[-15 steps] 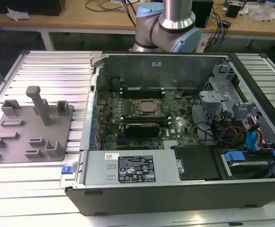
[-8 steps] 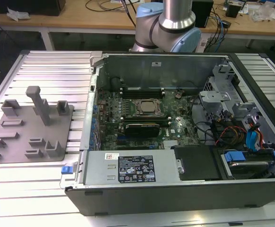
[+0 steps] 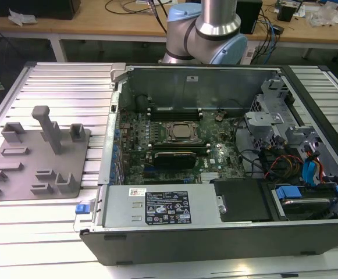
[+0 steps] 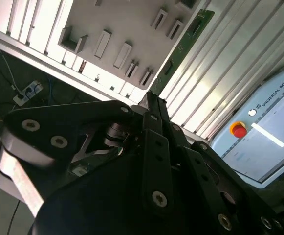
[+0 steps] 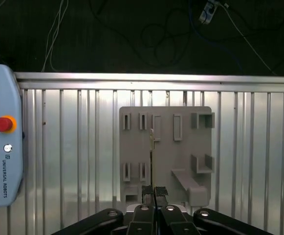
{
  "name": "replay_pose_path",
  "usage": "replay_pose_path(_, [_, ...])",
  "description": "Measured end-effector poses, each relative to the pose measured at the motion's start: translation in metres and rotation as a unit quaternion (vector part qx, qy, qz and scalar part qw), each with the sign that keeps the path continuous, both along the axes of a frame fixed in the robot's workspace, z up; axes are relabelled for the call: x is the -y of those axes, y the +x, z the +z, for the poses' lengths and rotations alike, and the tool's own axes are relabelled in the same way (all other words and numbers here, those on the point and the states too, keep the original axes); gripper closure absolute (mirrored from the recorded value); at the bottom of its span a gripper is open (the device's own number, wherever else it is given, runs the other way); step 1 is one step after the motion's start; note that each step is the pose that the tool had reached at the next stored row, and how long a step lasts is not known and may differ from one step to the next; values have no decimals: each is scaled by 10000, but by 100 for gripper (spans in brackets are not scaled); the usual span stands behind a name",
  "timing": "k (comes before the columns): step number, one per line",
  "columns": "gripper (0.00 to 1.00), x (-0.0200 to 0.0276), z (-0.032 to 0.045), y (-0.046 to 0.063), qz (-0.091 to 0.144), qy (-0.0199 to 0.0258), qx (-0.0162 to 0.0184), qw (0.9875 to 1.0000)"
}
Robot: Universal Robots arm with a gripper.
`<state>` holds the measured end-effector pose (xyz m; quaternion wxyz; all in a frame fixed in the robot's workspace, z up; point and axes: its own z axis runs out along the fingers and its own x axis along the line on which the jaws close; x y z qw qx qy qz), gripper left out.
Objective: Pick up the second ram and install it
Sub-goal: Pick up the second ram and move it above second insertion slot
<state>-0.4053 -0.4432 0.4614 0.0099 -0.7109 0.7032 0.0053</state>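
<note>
Looking at the second wrist view, you find the gripper [image 4: 151, 98] clenched on the second ram [image 4: 182, 48], edge-on over the grey holder tray [image 3: 41, 156] at the exterior view's left, likely so it lifts straight from its slot.

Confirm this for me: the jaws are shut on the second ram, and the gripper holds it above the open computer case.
Wrong in one respect. The jaws are shut on the second ram, but the gripper holds it above the grey holder tray, not above the open computer case. The first wrist view shows this, looking past the jaws onto the tray.
</note>
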Motion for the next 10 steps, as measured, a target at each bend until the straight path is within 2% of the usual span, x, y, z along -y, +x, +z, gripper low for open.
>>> replay_pose_path(10, [91,0,0,229,0,0,0,10000])
